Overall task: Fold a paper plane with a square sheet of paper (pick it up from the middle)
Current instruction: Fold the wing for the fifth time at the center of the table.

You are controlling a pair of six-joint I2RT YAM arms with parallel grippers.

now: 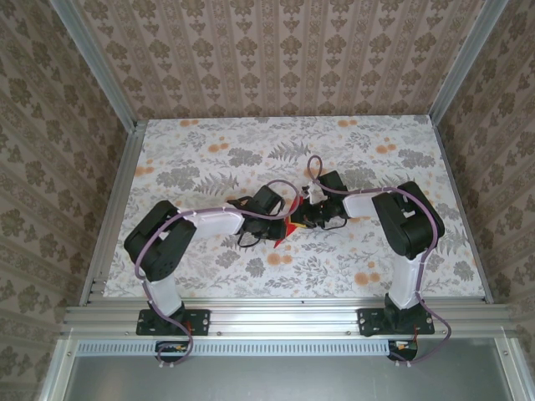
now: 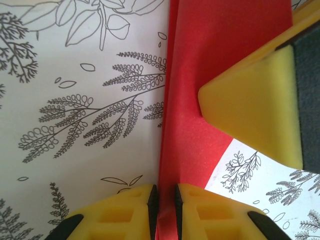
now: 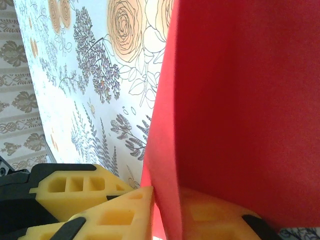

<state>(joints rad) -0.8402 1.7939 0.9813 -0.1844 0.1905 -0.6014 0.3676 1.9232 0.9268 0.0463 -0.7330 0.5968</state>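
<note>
Smack in the middle of the floral-print tabletop (image 1: pixel 209 159), both arms meet over a folded piece of thin bright red paper (image 1: pixel 287 227). From the top camera you barely see it, since the two black wrists crowd over it and only a red sliver with a pointed end pokes out toward the near edge.

Left gripper (image 2: pixel 163 194) is part open around the red paper: its yellow foam fingers (image 2: pixel 127 212) sit a little apart with a creased, layered edge loose in the thin slot between them. From there the paper runs up and away across the table print. One yellow finger of the other gripper (image 2: pixel 250 115) cuts in from the right and lies over the paper, hiding part of it.

Right gripper (image 3: pixel 167 202) is part open around it too. The paper stands on edge between its yellow fingers (image 3: pixel 117 220) and blocks the whole right half of that camera. Just to the left sits another yellow finger block (image 3: pixel 75 186) on a black mount, close against the gripper.

Around it all: patterned wallpaper walls (image 1: pixel 276 58), an aluminium frame rail (image 1: pixel 276 313) along the near side, and purple cables (image 1: pixel 315 165) looping over the arms.
</note>
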